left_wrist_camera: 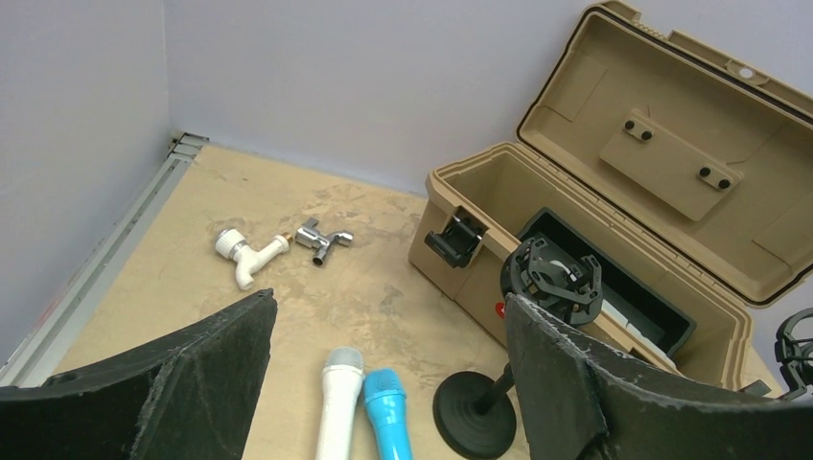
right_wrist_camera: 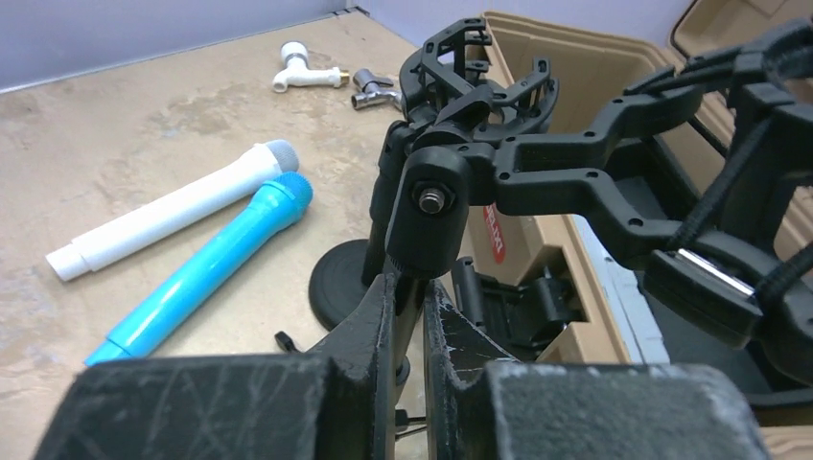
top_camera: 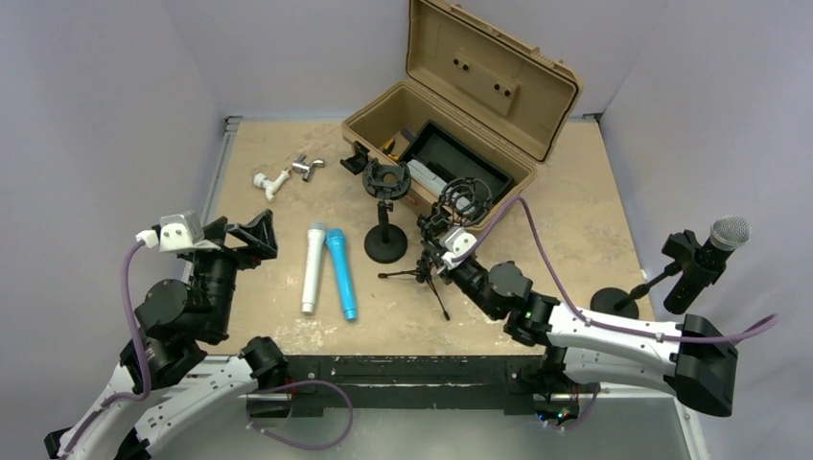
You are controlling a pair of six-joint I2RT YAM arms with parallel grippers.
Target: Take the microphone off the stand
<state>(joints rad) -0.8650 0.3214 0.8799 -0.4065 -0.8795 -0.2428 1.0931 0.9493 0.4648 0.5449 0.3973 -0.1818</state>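
A black microphone with a silver grille (top_camera: 711, 251) sits clipped in a stand with a round base (top_camera: 612, 303) at the far right. No gripper is near it. My right gripper (top_camera: 443, 251) is shut on the post of a small tripod stand (right_wrist_camera: 427, 206) that carries an empty shock mount (top_camera: 465, 199). In the right wrist view the fingers (right_wrist_camera: 379, 316) press both sides of the post. My left gripper (top_camera: 251, 235) is open and empty, above the table left of a white microphone (top_camera: 313, 266) and a blue microphone (top_camera: 341, 273), which lie side by side.
A second stand with a round base (top_camera: 385, 249) and an empty shock mount (top_camera: 385, 182) stands mid-table. An open tan toolbox (top_camera: 460, 86) is at the back. A white tap (top_camera: 270, 181) and a chrome valve (top_camera: 309, 167) lie at the back left.
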